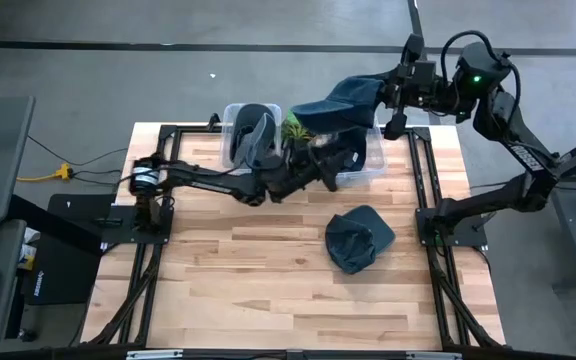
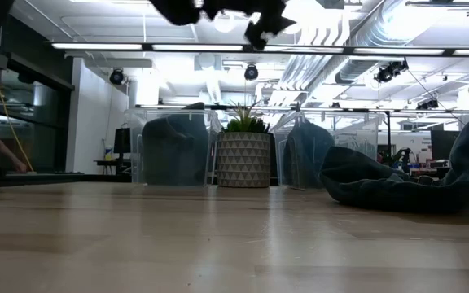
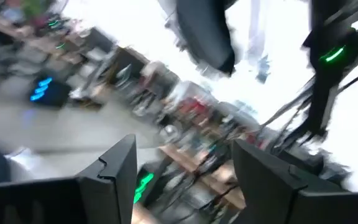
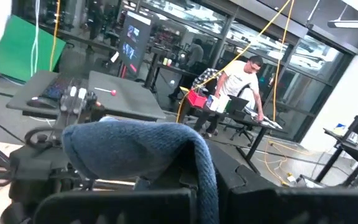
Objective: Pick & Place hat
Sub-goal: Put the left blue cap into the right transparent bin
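A dark blue hat [image 1: 343,100] hangs in the air over the far bins, and my right gripper [image 1: 386,98] is shut on it. In the right wrist view the same hat [image 4: 135,146] sits between the fingers and hides part of them. A second blue hat [image 1: 359,240] lies crumpled on the table's right half, also visible in the low view [image 2: 405,185]. My left gripper [image 1: 333,163] reaches over the right-hand clear bin [image 1: 368,165], below the held hat. Its fingers are open [image 3: 185,155] and point up at the room. My right gripper holds the hat by its right-hand end [image 1: 373,95], coming roughly level from the table's right. The hat is lifted clear above the bins and stretches from the fingers toward the table's left. Its cloth [image 4: 191,162] hides part of the fingers, so the contact itself is hidden.
Two clear bins stand at the table's far edge. The left one [image 1: 243,135] has a dark hat inside. A potted plant [image 1: 298,128] stands between them, its pot [image 2: 243,159] showing in the low view. People work at desks in the room beyond [image 4: 241,78].
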Available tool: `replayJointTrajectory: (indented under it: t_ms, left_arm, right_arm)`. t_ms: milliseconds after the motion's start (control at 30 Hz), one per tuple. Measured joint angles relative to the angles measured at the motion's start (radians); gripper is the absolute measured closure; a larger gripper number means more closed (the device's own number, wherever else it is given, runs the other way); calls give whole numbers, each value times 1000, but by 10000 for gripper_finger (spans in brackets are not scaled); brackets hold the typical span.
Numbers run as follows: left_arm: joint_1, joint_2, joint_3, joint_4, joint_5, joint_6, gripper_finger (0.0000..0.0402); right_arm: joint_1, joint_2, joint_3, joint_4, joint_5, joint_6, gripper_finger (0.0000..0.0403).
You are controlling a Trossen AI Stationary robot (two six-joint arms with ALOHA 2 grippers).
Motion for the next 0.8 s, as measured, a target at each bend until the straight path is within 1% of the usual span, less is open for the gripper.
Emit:
replayJointTrajectory:
  t_ms: [67,133,200,267,367,433,600,667,800]
  left_arm:
    - [6,18,15,16,-4,5,195]
    - [8,33,35,24,13,13,195]
    - [18,74,88,63,17,15,195]
    - [22,93,110,63,29,20,195]
    - [32,107,159,58,81,48,195]
    - [43,126,202,91,86,52,195]
    - [54,146,264,64,128,96,195]
    - [60,143,291,54,127,100,195]
    - [73,158,306,51,135,109,195]
  right_arm:
    - [0,3,7,-2,-1,1,403]
    - [0,7,7,-7,-10,4,403]
    - [0,8,7,-10,-19,15,403]
    - [1,8,7,-27,-20,14,403]
    - [1,8,7,-43,-22,14,403]
    - [1,8,7,-47,-22,14,403]
    - [1,8,7,-58,-20,10,403]
    - [1,8,7,-59,-20,10,403]
    - [1,8,7,-81,-25,10,403]
